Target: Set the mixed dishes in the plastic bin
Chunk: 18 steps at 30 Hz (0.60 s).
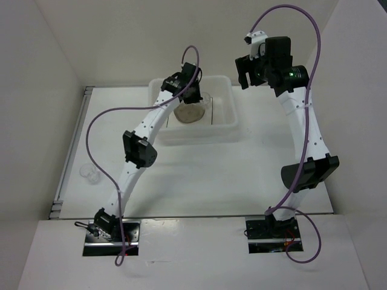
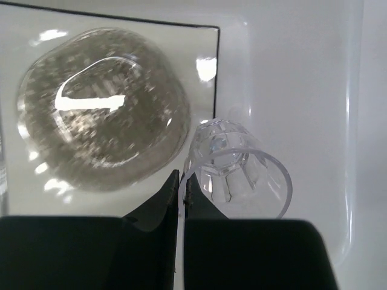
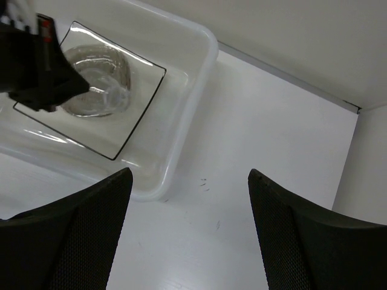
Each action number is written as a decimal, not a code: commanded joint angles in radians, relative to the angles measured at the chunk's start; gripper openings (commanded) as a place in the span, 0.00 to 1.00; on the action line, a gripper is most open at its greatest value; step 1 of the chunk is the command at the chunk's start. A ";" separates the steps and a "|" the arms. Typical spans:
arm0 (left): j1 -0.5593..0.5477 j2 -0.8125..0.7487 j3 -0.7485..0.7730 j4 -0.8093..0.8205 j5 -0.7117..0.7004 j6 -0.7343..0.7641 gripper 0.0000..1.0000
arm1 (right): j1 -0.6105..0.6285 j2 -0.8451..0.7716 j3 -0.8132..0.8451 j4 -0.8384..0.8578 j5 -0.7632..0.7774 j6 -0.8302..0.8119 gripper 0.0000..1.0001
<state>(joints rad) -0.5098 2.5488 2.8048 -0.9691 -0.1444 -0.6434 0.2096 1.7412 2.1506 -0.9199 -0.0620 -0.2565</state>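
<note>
Left hand (image 2: 180, 184) pinches a clear cup (image 2: 233, 166) by its rim over the bin (image 2: 302, 90); right hand (image 3: 189, 176) spread, empty.

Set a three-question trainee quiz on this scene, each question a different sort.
1. True or false: the right gripper is shut.
2. The left gripper pinches: A) a spoon, B) a clear cup by its rim, C) nothing.
3. Fill in: the loose cup stands on the table on the ___ arm's side.

Key: 1 false; 2 B; 3 left.
</note>
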 commanded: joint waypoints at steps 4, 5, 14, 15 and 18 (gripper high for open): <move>-0.053 0.200 0.246 0.070 0.120 -0.030 0.00 | 0.005 -0.058 -0.006 0.049 0.034 -0.023 0.82; -0.062 0.209 0.246 0.070 0.120 -0.030 0.00 | 0.005 -0.058 -0.006 0.049 0.045 -0.033 0.82; -0.137 0.284 0.288 0.012 0.063 -0.012 0.02 | 0.005 -0.140 -0.104 0.067 0.087 -0.052 0.82; -0.137 0.294 0.288 0.001 0.054 -0.012 0.02 | 0.005 -0.140 -0.115 0.067 0.087 -0.061 0.82; -0.147 0.304 0.288 -0.022 0.031 -0.012 0.05 | 0.005 -0.169 -0.155 0.076 0.096 -0.061 0.82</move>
<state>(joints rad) -0.6567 2.8223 3.0509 -0.9833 -0.0856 -0.6563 0.2096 1.6329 2.0304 -0.8974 0.0082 -0.3016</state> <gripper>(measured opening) 0.040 0.820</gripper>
